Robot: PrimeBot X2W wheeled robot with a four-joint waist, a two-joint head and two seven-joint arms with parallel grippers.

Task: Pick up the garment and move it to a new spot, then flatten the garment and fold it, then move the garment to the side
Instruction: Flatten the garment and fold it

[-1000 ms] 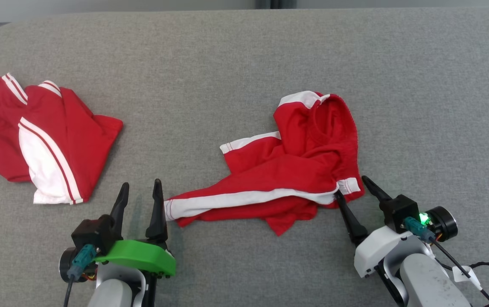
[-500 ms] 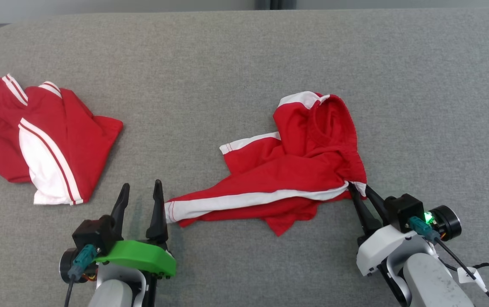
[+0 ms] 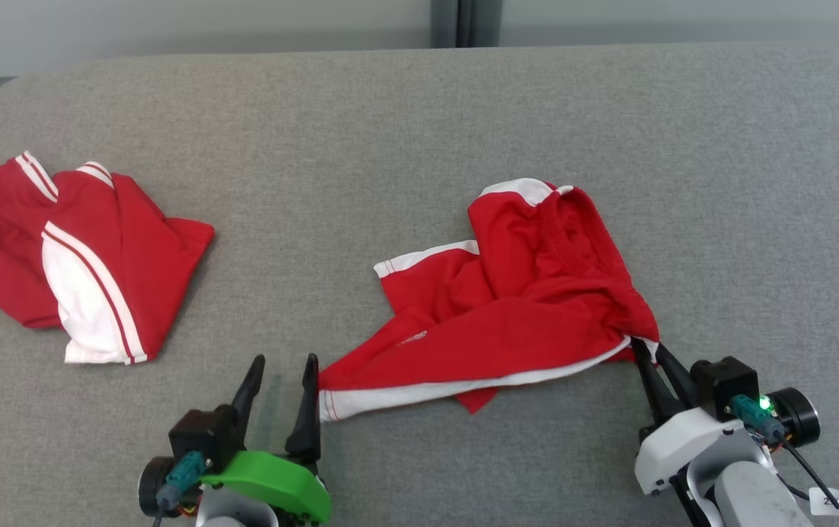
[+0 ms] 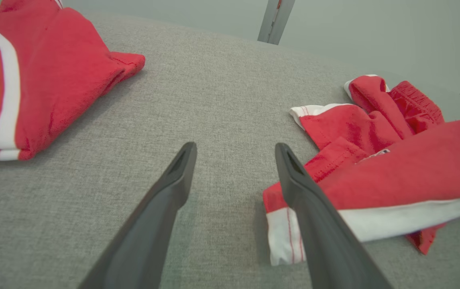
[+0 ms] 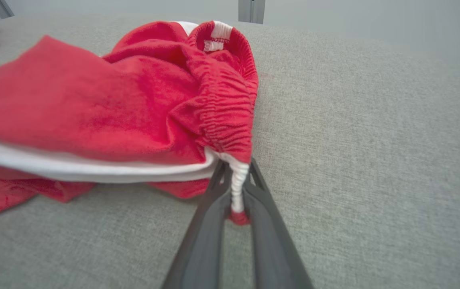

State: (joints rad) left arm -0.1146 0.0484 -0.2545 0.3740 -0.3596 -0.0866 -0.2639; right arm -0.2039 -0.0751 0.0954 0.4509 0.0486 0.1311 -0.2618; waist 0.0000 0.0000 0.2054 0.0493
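A crumpled red garment (image 3: 522, 307) with white side stripes and a gathered elastic waistband lies right of centre on a grey fabric-covered surface (image 3: 390, 146). It looks like a pair of sports shorts. One white-edged leg hem points toward the lower left, and the waistband bunches up at the far right.

The right end effector (image 3: 648, 347) is clamped on the garment's right corner. In the right wrist view its two dark fingers are pressed together on a white strip of waistband, with a red tip of cloth poking out between them. That corner sits slightly raised off the surface, while the rest of the cloth rests on it.

The left end effector (image 3: 285, 360) has its fingers apart and holds nothing. Its right finger is just beside the garment's white left hem.

Well apart, at the far left, a second red and white garment (image 3: 97, 263) lies folded over.
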